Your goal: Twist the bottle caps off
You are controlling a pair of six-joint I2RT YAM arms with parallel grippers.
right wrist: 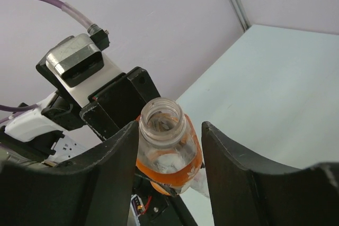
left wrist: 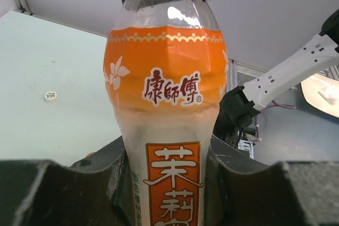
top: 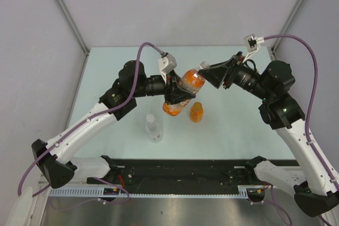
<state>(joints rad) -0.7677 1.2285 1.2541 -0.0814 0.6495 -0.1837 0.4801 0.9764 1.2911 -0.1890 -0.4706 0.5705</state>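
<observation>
My left gripper (top: 177, 96) is shut on the body of the taller orange bottle (top: 190, 82), holding it tilted above the table; its jaws (left wrist: 167, 183) clamp the labelled lower part of that bottle (left wrist: 164, 78). The bottle's mouth (right wrist: 161, 123) is bare, with no cap on it. My right gripper (right wrist: 169, 146) is open, its fingers on either side of the neck, with a gap on the right side (top: 207, 72). A small white cap (left wrist: 50, 96) lies on the table. The short orange bottle (top: 196, 112) and the clear bottle (top: 153, 129) stand upright below.
The pale table (top: 238, 125) is walled in at the back and both sides. A black rail (top: 180, 170) with both arm bases runs along the near edge. The two standing bottles sit just under the raised bottle.
</observation>
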